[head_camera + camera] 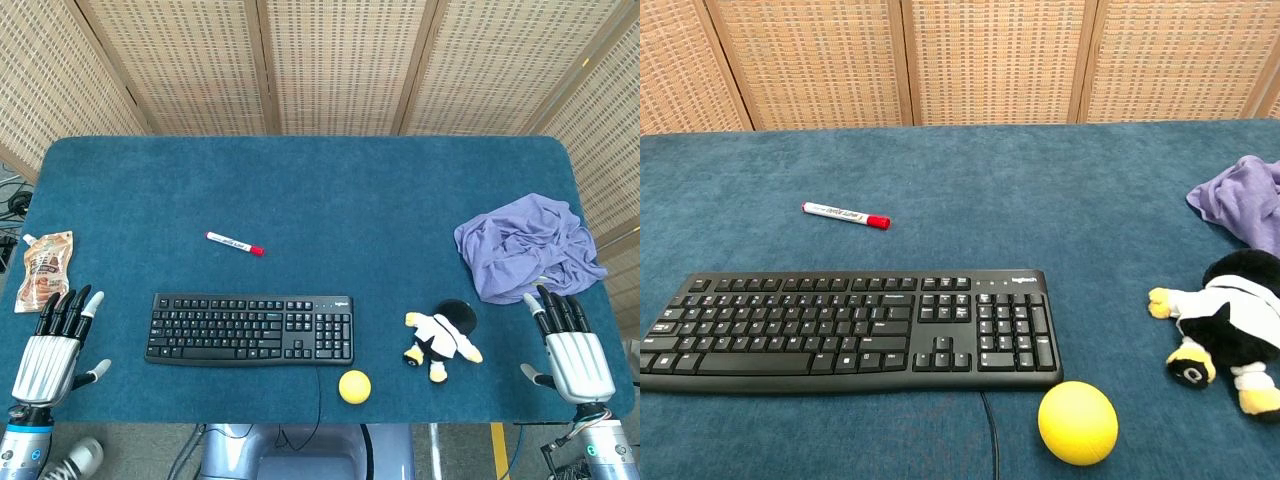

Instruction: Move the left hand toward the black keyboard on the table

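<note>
The black keyboard (250, 329) lies flat near the front edge of the blue table, left of centre; the chest view shows it close up (850, 334) with its cable running off the front. My left hand (52, 348) hovers at the front left corner, well to the left of the keyboard, fingers straight and spread, holding nothing. My right hand (572, 349) is at the front right corner, likewise spread and empty. Neither hand appears in the chest view.
A red-capped white marker (234, 243) lies behind the keyboard. A snack packet (45, 269) sits at the left edge, just beyond my left hand. A yellow ball (354, 386), a plush toy (441, 340) and a crumpled purple cloth (527, 246) occupy the right side.
</note>
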Tool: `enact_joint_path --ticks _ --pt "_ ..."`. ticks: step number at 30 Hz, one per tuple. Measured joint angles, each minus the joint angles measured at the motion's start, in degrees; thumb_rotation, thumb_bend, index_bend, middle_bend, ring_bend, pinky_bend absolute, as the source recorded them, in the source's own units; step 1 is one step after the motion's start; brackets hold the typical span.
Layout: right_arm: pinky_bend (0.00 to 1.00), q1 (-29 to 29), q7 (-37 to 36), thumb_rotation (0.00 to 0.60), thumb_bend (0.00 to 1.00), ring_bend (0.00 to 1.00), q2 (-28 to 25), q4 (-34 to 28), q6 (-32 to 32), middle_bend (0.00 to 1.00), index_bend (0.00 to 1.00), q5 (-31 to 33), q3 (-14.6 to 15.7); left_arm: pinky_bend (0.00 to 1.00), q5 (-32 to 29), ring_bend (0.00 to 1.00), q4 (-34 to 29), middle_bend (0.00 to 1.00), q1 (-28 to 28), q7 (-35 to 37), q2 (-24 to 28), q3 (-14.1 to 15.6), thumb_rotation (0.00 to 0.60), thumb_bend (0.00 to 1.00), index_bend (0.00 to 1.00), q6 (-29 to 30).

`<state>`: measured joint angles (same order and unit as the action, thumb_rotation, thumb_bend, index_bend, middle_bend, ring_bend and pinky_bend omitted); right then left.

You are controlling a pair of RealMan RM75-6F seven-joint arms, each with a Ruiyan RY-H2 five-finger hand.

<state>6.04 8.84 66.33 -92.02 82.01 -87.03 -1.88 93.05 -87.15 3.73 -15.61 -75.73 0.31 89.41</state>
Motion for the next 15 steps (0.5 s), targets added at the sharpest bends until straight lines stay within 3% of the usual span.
enact_joint_path --ticks 15 --pt "0.00 -0.12 -0.23 0.600 0.00 0.00 -0.07 -0.09 0.23 0.00 0.00 -0.19 0.09 0.00 0.68 0.00 -0.56 0.00 0.00 0.28 0.32 0.21 0.600 0.00 0.00 0.29"
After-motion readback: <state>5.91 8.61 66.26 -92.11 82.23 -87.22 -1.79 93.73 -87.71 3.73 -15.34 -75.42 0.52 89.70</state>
